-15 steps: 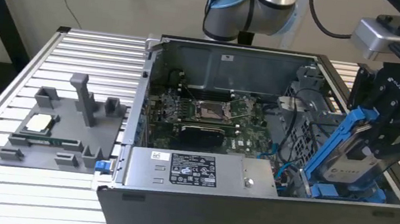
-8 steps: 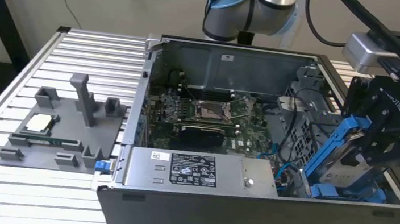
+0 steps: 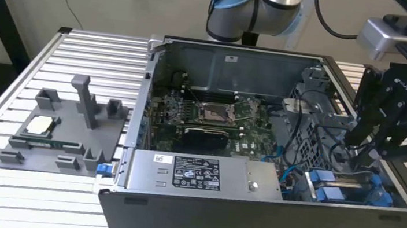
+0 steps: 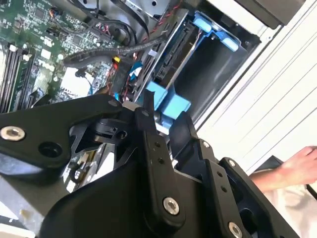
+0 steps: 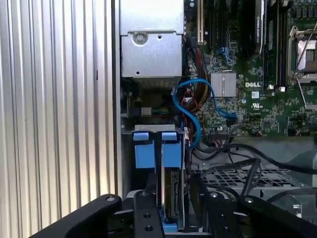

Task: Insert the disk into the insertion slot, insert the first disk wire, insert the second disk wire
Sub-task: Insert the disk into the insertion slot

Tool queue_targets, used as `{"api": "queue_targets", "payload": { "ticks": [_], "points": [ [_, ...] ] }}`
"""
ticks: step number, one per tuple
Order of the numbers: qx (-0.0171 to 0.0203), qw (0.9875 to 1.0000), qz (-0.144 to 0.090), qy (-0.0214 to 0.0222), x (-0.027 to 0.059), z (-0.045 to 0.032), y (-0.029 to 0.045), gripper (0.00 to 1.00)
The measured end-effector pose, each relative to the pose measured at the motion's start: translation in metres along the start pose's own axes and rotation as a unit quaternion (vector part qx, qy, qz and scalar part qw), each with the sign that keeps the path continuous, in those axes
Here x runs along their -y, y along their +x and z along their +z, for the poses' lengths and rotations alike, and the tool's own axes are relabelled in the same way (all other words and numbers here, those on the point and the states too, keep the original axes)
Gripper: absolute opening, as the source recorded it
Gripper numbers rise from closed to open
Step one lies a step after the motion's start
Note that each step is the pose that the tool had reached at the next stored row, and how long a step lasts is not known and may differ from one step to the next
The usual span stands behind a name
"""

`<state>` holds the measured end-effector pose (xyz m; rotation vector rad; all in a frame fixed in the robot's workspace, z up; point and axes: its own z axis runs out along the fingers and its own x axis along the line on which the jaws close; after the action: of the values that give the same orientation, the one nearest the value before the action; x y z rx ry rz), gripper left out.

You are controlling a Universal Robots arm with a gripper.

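First wrist view: my claw (image 5: 174,215) is above the disk (image 5: 171,193), which is standing on edge in the insertion slot (image 5: 225,174), its blue carrier tabs (image 5: 154,148) just beyond. I am not clamping it; whether I am straddling it I cannot tell. On edge is, I judge, how this narrow bay is taking it. The case wall (image 5: 117,99) is running close along one side; the blue data cable (image 5: 195,106) and black wires (image 5: 237,148) are crowding the other. Farther off, the power-supply box (image 5: 151,44) is closing the bay's end.
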<state>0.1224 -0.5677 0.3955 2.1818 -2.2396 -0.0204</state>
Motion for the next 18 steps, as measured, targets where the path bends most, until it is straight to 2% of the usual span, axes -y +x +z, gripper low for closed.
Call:
{"api": "queue_targets", "payload": {
  "ticks": [2,4,8,10,11,14,16,18],
  "points": [
    [-0.0001,1.0,0.0,0.0,-0.0002,-0.0067,-0.0009,0.4],
    [0.0003,1.0,0.0,0.0001,-0.0002,-0.0071,-0.0045,0.4],
    [0.006,1.0,0.0,0.0019,-0.0005,-0.0072,-0.0117,0.4],
    [0.0112,0.9999,0.0,0.0054,-0.0005,-0.0073,-0.0137,0.4],
    [0.015,0.9999,0.0,0.0083,-0.0004,-0.0072,-0.0142,0.4],
    [0.0294,0.9994,-0.001,0.0206,-0.0001,-0.0073,-0.015,0.4],
    [0.0352,0.999,-0.001,0.0268,0.0,-0.0072,-0.0163,0.4],
    [0.0377,0.9989,-0.001,0.0277,0.0002,-0.007,-0.0178,0.4]
  ]
}}
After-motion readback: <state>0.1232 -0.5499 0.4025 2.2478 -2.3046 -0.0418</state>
